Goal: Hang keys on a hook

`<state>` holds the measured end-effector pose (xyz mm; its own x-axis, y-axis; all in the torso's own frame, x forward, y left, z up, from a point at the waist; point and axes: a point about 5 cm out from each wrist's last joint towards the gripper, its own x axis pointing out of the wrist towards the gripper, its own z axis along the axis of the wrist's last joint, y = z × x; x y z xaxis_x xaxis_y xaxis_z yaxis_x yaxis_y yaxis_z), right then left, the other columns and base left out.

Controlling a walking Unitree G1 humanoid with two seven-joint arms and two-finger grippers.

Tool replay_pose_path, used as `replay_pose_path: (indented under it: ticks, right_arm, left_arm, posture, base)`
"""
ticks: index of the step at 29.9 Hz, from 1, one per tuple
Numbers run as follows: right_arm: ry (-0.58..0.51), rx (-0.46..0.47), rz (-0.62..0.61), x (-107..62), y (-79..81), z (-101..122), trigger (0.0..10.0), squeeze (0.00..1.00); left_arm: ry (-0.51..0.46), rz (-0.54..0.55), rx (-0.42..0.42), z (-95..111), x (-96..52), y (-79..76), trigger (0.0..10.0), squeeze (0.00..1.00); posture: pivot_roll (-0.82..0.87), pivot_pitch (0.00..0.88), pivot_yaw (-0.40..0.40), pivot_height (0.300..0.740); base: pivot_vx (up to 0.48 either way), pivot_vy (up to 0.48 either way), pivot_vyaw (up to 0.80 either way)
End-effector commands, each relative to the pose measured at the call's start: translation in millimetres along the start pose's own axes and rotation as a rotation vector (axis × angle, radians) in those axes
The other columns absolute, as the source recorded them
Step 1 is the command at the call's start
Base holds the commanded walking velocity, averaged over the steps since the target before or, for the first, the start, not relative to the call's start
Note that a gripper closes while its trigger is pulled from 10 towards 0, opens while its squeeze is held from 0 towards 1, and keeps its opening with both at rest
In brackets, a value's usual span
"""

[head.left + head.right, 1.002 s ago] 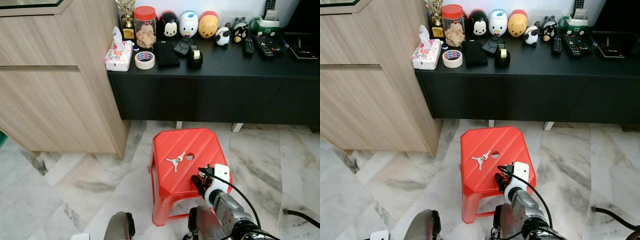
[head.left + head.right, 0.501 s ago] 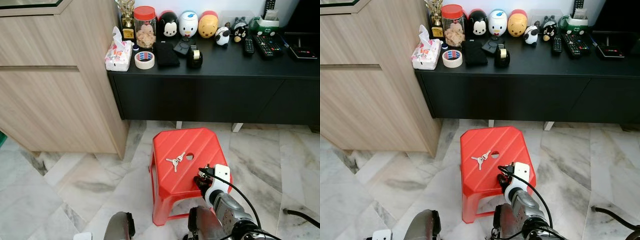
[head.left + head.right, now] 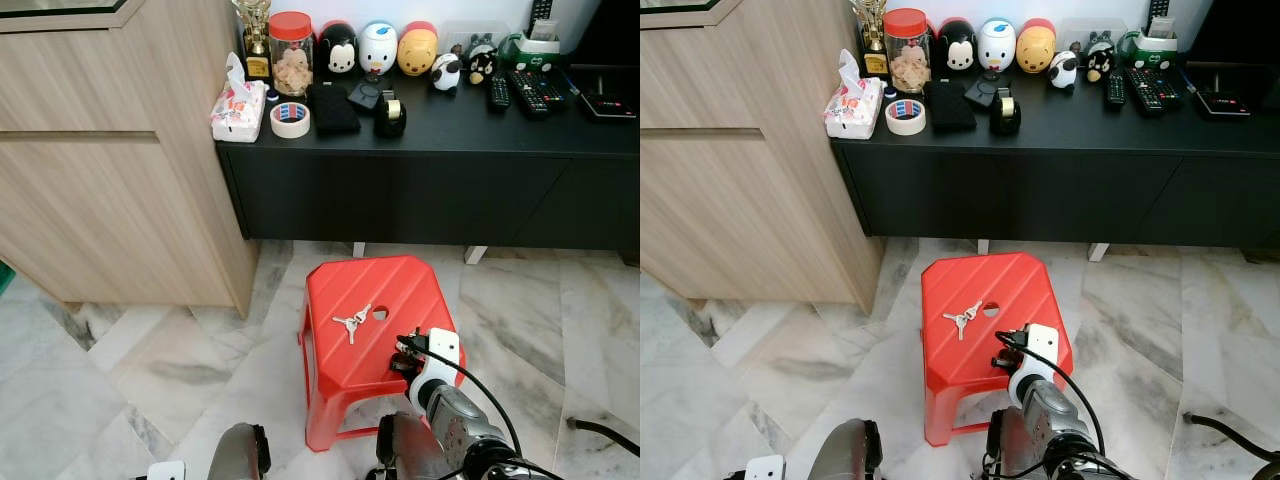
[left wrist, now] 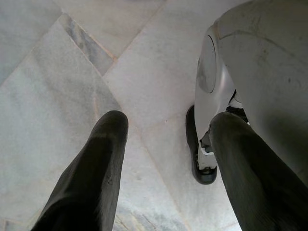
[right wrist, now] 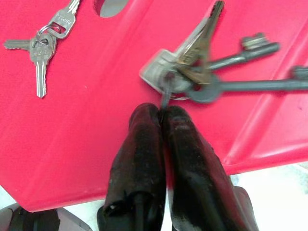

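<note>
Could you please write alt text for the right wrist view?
The right gripper, its two black fingers pressed together, pinches the ring of a key bunch over a red stool. A second, smaller set of keys lies on the stool near a round hole in its top.

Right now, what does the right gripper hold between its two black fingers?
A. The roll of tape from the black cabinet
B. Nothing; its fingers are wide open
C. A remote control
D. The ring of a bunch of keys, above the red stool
D. In the right wrist view the right gripper is shut on the ring of the bunch of keys, over the red stool.
</note>
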<state>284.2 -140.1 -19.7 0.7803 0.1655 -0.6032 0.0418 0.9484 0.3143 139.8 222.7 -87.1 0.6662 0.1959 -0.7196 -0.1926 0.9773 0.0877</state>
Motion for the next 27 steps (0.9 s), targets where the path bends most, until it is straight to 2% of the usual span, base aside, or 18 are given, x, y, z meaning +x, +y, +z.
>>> replay_pose_path:
  ticks: [1,10,15,18,20,21,22,23,27]
  right_arm:
    - [0.014,0.007,-0.011,-0.6,-1.2,-4.3,0.0,0.00]
    - [-0.029,0.005,-0.035,-1.5,-6.7,1.8,0.0,0.00]
    - [-0.158,-0.081,-0.081,-3.5,-12.7,19.9,0.0,0.00]
    - [-0.299,-0.127,-0.149,-9.3,-21.2,36.1,0.0,0.00]
    - [-0.320,-0.142,-0.156,-10.4,-21.9,38.7,0.0,0.00]
    - [-0.346,-0.178,-0.162,-12.1,-22.3,40.8,4.5,0.00]
    - [-0.362,-0.202,-0.165,-13.2,-22.6,42.2,4.5,0.00]
    - [-0.374,-0.227,-0.163,-14.2,-22.3,43.1,10.0,0.00]
    - [-0.458,-0.299,-0.142,-20.1,-18.3,47.3,10.0,0.00]
  left_arm:
    - [0.028,0.010,0.011,-8.8,-3.4,1.0,10.0,0.00]
    - [0.027,0.009,0.015,-6.5,-2.0,-0.1,10.0,0.00]
    - [0.027,0.011,0.013,-5.3,-1.3,-0.1,10.0,0.00]
    - [0.028,0.011,0.013,-4.5,-0.7,-0.9,10.0,0.00]
    - [0.028,0.012,0.012,-4.0,-0.4,-1.1,10.0,0.00]
    - [0.025,0.010,0.011,-3.2,-0.1,-1.6,10.0,0.00]
    - [0.023,0.008,0.011,-2.4,0.3,-2.3,10.0,0.00]
    - [0.022,0.007,0.010,-1.8,0.6,-2.8,10.0,0.00]
    - [0.021,0.004,0.010,1.7,2.6,-4.9,10.0,0.00]
  posture:
    - [0.08,0.163,-0.008,0.615]
    - [0.07,0.155,-0.006,0.615]
    - [0.07,0.148,-0.008,0.615]
    - [0.07,0.138,-0.011,0.615]
    - [0.07,0.137,-0.011,0.615]
    - [0.07,0.137,-0.011,0.615]
    - [0.06,0.132,-0.013,0.615]
    - [0.06,0.132,-0.013,0.615]
    - [0.05,0.115,-0.014,0.615]
  base:
    - [0.000,0.000,0.00]
    - [0.000,0.000,0.00]
    - [0.000,0.000,0.00]
    - [0.000,0.000,0.00]
    - [0.000,0.000,0.00]
    - [0.000,0.000,0.00]
    - [0.000,0.000,0.00]
    - [0.000,0.000,0.00]
    - [0.000,0.000,0.00]
